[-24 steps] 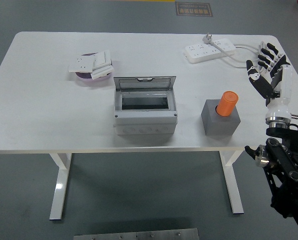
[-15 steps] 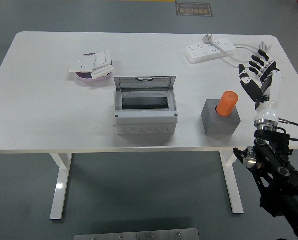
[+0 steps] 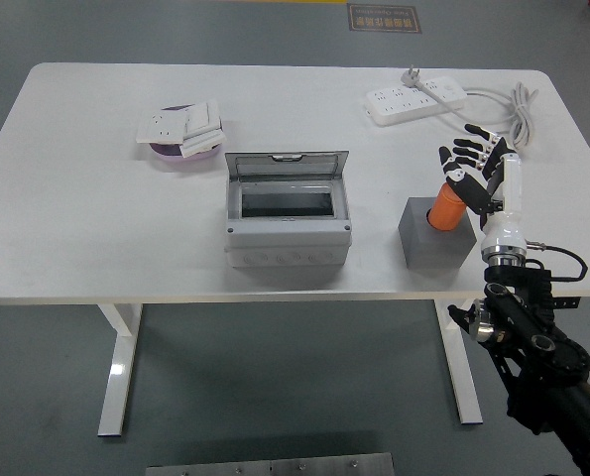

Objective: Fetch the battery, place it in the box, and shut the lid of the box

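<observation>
At the near edge of the bench, on the right side, the right arm rises from the lower right corner of the view. Its right hand stands upright with the 5 fingers spread and holding nothing. The left arm is not in view, so this hand is the only one that can do the grasp.

Just beside the hand, at its 9 o'clock, is the battery, an orange cylinder. It stands in the gray holder block, with its lower end hidden in the block and its top free. Its long axis is close to upright, leaning a little toward 1 o'clock, that is, toward the hand. The top of the battery is partly covered by the fingers in this view, and I cannot tell if the fingers already touch it or are only next to it. In my judgement the coming move depends on this relation: the hand must close around the free upper part from the right side and then pull along the axis, upward, out of the block.

Well apart from the block, at its 9 o'clock, is the box, with the lid open and tilted back toward the far side, so the inside is free to receive the battery.

Farther away, a power strip lies at 12 o'clock from the block, and a purple dish with white switch plates on it is at the far left.
</observation>
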You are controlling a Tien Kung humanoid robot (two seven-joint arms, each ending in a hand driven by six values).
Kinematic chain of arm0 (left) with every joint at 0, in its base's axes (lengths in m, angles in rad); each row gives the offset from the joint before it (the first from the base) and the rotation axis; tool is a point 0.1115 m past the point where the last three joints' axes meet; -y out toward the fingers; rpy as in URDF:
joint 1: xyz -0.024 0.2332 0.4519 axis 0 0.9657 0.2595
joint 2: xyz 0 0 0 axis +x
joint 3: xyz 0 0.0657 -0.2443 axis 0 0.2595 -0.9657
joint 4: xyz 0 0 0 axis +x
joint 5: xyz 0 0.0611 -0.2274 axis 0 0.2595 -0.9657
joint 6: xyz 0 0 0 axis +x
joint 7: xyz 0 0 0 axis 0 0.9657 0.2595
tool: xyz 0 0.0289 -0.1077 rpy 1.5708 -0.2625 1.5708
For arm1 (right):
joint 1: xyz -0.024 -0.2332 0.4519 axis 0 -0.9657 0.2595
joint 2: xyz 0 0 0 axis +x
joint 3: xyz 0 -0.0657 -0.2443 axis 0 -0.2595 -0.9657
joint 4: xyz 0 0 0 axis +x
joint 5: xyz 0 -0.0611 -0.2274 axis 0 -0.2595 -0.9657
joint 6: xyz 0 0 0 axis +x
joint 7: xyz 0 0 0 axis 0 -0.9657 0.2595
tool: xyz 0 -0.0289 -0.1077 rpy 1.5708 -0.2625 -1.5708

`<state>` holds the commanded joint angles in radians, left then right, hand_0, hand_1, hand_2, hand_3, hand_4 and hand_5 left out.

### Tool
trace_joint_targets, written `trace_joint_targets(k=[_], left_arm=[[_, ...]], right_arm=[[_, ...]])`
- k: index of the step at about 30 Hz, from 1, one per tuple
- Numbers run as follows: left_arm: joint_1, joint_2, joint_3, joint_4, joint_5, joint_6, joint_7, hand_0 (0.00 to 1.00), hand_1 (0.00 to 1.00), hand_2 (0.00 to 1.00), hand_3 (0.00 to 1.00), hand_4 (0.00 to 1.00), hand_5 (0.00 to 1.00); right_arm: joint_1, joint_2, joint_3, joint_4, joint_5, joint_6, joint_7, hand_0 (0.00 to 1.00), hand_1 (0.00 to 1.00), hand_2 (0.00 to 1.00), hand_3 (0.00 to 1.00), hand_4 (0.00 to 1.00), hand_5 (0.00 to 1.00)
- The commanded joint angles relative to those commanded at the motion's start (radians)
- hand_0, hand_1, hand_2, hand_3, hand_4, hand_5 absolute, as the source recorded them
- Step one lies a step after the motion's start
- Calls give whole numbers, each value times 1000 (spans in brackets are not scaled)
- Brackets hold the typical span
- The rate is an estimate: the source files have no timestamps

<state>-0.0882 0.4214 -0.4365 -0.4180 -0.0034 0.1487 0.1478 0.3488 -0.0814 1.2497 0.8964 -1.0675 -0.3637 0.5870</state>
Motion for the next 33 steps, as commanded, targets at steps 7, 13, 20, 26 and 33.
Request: trace_joint_targets(k=[7,13,20,26,33], left_arm=[[-7,-2,-8,0,18,0,7,650,714,571,563,602,61],[-15,-2,-17,-1,36,0,15,649,714,571,563,601,62],[-23,-2,-24,-1,49,1,21,649,714,570,564,600,58],[-27,0,-32,-1,62,2,28,649,714,569,563,599,56],[-30,-1,-36,-2,71,1,32,649,714,569,564,600,57]], right_arm=[[-1,-3,-4,-34,-34,22,-27,578,577,569,671,829,175],[-6,-8,-10,-52,-58,34,-49,629,621,602,697,836,178],[-9,-12,-20,-59,-76,37,-71,646,673,660,754,841,168],[-13,-14,-31,-61,-82,27,-76,644,692,677,768,840,157],[-14,-16,-42,-61,-84,15,-83,646,694,679,763,827,129]])
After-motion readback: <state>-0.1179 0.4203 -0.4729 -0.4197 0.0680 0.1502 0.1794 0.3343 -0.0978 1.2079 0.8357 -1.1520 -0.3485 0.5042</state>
